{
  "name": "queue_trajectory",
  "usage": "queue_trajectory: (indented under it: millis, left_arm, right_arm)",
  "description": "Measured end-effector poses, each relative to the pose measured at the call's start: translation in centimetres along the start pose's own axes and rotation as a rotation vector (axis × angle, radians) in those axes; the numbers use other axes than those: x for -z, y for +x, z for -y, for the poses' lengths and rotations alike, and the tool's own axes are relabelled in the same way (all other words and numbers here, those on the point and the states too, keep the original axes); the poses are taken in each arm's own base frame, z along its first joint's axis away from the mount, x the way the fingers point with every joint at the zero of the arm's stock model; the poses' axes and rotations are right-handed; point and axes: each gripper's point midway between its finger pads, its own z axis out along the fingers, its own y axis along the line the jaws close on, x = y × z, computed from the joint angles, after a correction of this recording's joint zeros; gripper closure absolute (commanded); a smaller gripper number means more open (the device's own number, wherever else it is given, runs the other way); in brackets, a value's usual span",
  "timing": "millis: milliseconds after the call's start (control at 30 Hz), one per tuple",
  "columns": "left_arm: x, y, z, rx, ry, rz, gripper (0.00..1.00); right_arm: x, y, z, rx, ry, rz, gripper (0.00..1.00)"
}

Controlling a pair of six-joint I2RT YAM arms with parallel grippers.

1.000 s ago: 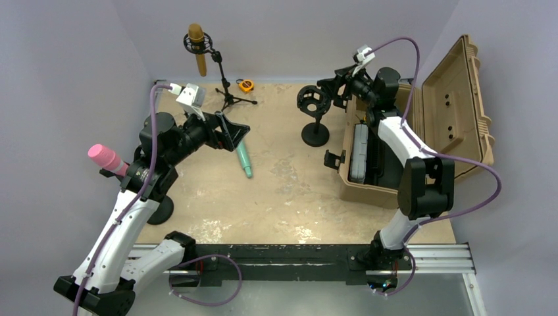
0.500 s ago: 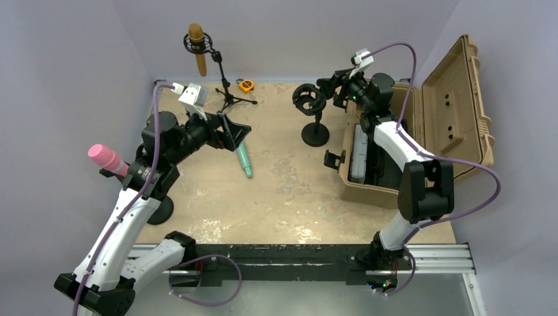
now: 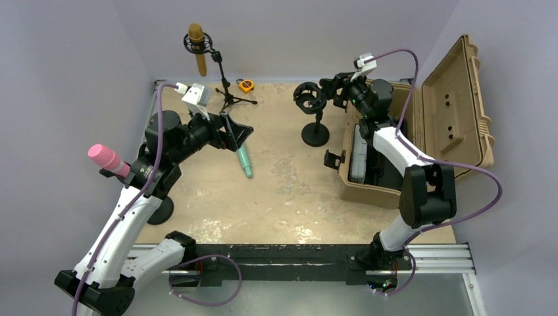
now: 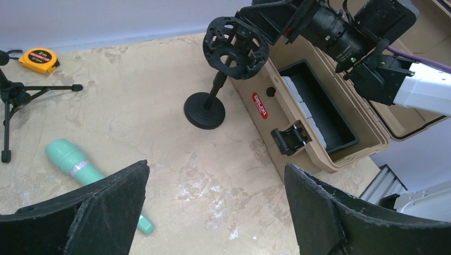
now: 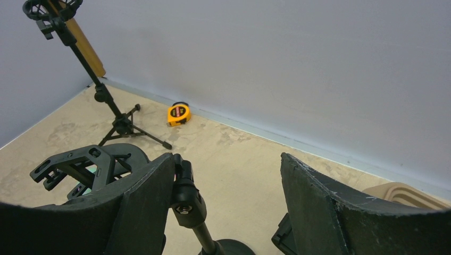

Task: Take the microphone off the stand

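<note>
Overhead view; wrists sharing empty stand [image 3: 315, 134]

Noted worn, mottled matt tabletop [image 3: 289, 191]; smooth plastic-looking teal microphone [image 4: 80, 169]; ribbed tan moulded-plastic case [image 3: 460, 99]; matt black stand [image 4: 205, 111]; rough, grainy black left fingers [image 4: 324, 212].

The gold microphone [image 5: 88, 50] has its head cut off at the upper left of the right wrist view. Lower left overhead, the left arm [image 3: 125, 227] hides most of the pink microphone's stand [image 3: 161, 210].

Item counts
I count 3 mics (gold [image 3: 197, 49], pink [image 3: 105, 158], teal [image 3: 244, 160]), 3 stands [image 3: 226, 82] [image 3: 315, 133] [image 3: 162, 210], 1 tape measure [image 3: 245, 85], 1 case [image 3: 454, 108].
</note>
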Motion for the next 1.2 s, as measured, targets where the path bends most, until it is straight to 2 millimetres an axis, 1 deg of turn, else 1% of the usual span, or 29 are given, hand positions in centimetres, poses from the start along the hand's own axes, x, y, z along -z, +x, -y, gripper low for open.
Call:
queue_trajectory:
  millis: [133,300,400,467,667,800,1067,1200]
  left_arm:
    - [-0.1,0.1,0.2,-0.001,0.004,-0.003,0.05]
    - [-0.2,0.2,0.2,-0.001,0.007,-0.008,0.05]
    - [-0.3,0.3,0.2,-0.001,0.006,-0.012,0.05]
    - [-0.3,0.4,0.2,-0.001,0.007,-0.014,0.05]
    - [-0.3,0.5,0.4,-0.004,0.008,-0.018,0.05]
    - [-0.3,0.5,0.4,-0.004,0.000,-0.023,0.05]
    - [-0.2,0.6,0.6,-0.007,-0.001,-0.027,0.05]
    - [-0.2,0.8,0.6,-0.008,-0.003,-0.033,0.05]
  right_arm:
    - [0.0,0.2,-0.3,-0.014,0.021,0.013,0.32]
    - [0.8,0.3,-0.5,-0.035,0.051,0.035,0.32]
    - [1.5,0.4,-0.5,-0.065,0.065,0.046,0.36]
    - [1.8,0.6,-0.7,-0.100,0.066,0.053,0.37]
    - [1.8,1.0,-2.2,-0.217,0.073,0.069,0.35]
    - [2.5,1.6,-3.2,-0.304,0.095,0.070,0.35]
    - [3.0,2.0,-2.9,-0.406,0.155,0.089,0.36]
    - [3.7,2.0,-3.0,-0.419,0.155,0.102,0.39]
